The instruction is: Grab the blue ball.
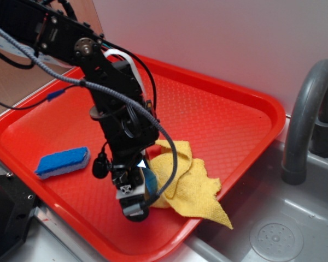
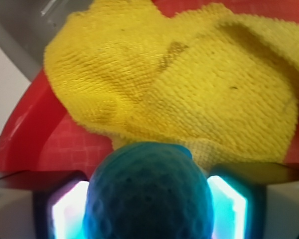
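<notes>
closing on the blue ball point(image 2: 148, 194) between both jaws, gripper point(image 1: 135, 192) low over red tray point(image 1: 218, 103), beside yellow cloth point(image 2: 189, 84).

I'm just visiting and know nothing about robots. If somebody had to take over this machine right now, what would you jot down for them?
End effector: down low over the red tray, fingers on either side of the blue ball. They are closing on it, but have not gripped it yet.
Ball: between the fingers, at the edge of the yellow cloth.
Sponge: lying apart on the tray, not involved.
Done: ball reached and straddled.
Left: close until the grip is firm, then lift the ball.
</notes>
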{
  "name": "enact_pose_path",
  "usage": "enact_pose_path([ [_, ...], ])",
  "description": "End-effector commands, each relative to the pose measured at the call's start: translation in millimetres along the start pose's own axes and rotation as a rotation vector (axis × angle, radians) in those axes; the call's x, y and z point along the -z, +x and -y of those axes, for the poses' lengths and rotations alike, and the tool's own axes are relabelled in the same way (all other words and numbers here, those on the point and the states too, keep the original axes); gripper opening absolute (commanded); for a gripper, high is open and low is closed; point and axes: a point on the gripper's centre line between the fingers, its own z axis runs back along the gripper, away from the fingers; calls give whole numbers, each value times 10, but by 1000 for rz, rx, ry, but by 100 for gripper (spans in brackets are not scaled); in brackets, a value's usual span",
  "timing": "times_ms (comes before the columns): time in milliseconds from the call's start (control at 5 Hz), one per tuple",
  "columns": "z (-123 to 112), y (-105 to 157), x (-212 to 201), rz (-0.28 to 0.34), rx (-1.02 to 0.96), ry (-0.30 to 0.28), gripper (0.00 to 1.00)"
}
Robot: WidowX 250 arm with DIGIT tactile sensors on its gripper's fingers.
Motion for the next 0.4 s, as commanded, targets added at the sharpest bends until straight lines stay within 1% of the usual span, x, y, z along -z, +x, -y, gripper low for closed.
enact_pose_path([
  [0, -111, -4, -793, 51, -249, 123, 0],
  [200, -254, -185, -1364, 30, -494, 244, 0],
])
